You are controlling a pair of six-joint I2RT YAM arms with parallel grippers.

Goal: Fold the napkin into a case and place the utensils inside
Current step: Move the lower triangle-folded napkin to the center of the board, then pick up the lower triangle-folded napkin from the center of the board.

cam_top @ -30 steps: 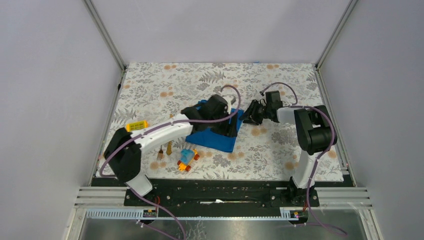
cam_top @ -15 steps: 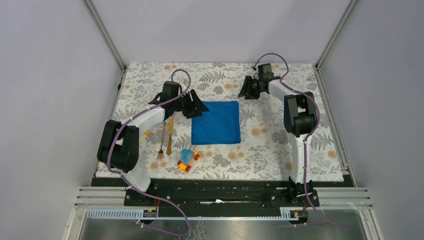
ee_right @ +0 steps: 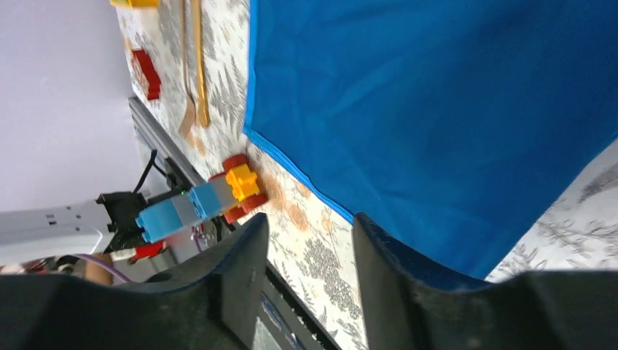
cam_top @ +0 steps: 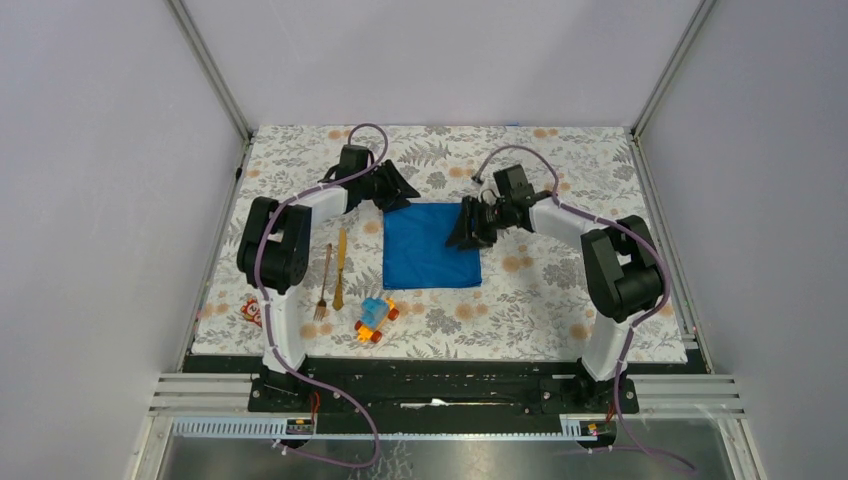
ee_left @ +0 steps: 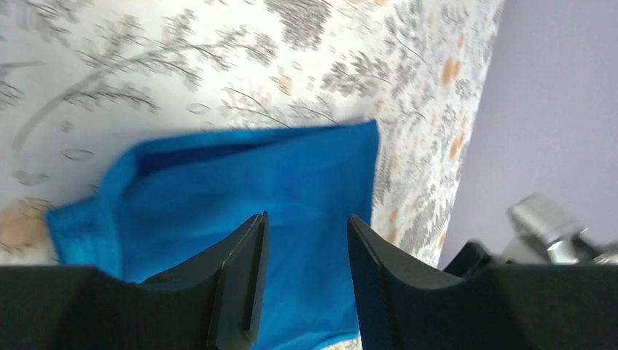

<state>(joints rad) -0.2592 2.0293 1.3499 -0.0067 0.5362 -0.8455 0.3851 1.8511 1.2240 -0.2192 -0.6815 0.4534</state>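
The blue napkin (cam_top: pixel 432 247) lies flat in the middle of the table, folded to a rectangle. My left gripper (cam_top: pixel 400 195) hovers at its far left corner, open; the cloth (ee_left: pixel 240 182) shows through the gap of the gripper (ee_left: pixel 306 222). My right gripper (cam_top: pixel 462 232) is at the napkin's right edge, open too, with only tablecloth between its fingers (ee_right: pixel 307 222) and the napkin (ee_right: pixel 437 109) beside one finger. The golden fork (cam_top: pixel 323 285) and knife (cam_top: pixel 340 268) lie side by side left of the napkin, untouched; the fork (ee_right: pixel 186 65) and knife (ee_right: pixel 198 65) also show in the right wrist view.
A blue-and-orange toy car (cam_top: pixel 375 320) sits near the napkin's near left corner and shows as the toy car (ee_right: pixel 200 200) in the right wrist view. A red block (cam_top: pixel 251 310) lies at the table's left edge. Walls enclose the floral table (cam_top: pixel 560 290).
The napkin went from bunched under my left gripper to lying flat. My left gripper pulled off it to the far left corner. My right gripper swung to the back, then came to the napkin's right edge.
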